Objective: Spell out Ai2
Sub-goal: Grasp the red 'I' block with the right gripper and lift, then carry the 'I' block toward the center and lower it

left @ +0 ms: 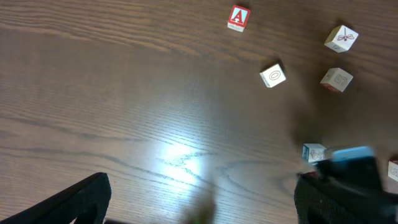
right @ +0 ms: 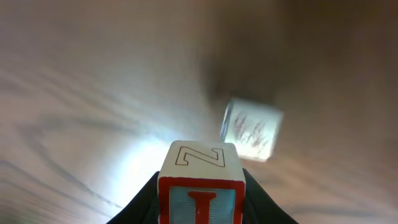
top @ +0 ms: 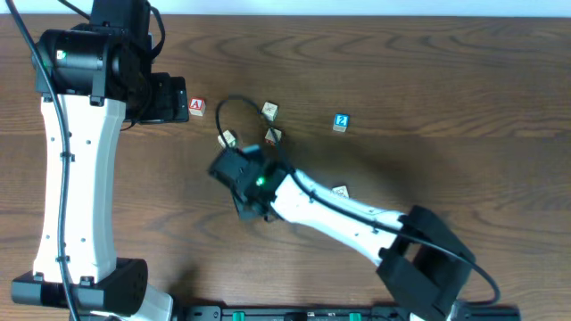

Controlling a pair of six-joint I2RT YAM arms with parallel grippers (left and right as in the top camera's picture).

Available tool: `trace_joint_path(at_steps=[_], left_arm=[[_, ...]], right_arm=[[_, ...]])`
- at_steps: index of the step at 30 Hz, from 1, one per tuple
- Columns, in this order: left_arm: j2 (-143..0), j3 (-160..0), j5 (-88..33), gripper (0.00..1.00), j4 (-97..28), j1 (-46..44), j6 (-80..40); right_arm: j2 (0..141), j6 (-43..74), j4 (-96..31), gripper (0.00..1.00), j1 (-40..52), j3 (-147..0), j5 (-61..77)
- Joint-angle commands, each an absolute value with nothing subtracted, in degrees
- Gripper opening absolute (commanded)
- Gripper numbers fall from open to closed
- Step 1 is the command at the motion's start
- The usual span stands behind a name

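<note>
Clamping right tool point(right: 200, 198) on I block point(right: 199, 186), Z face up, over desk point(right: 74, 93), probably for carrying toward A block point(top: 196, 107). Keeping left tool point(left: 202, 199) apart and empty, near A block. Leaving blue 2 block point(top: 340, 122) well right, for last.
</note>
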State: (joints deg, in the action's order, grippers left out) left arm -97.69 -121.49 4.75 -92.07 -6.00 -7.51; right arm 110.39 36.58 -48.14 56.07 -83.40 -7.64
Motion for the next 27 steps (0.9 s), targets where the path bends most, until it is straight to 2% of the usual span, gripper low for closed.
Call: trace_joint_path(at_steps=[1,5,7,17,27], left_arm=[[-97.7,-121.9,5.5,0.95,-93.1,-5.6,-7.7],[-97.7,-121.9,5.5,0.95,-93.2,-5.6,-7.7],[-97.7,-121.9,5.5,0.95,-93.1,-5.6,-7.7],[-97.7,-121.9,5.5,0.95,-94.2,-5.6,-7.7],[-97.7,-121.9,5.7,0.95,-94.0,-5.6,-7.5]], right_arm=[[110.8,32.8,-50.9,0.28,54.1,-89.4,-13.9],[110.8,30.5,-55.0,0.31,50.7,-94.5,-16.5],[110.8,30.5,-56.7,0.27,48.3,-95.9,-16.6],[110.8,32.7,-58.1,0.23,36.5,-96.7,-10.0],[114.8,37.7,-55.7,0.27,35.7,-96.7,-7.0]])
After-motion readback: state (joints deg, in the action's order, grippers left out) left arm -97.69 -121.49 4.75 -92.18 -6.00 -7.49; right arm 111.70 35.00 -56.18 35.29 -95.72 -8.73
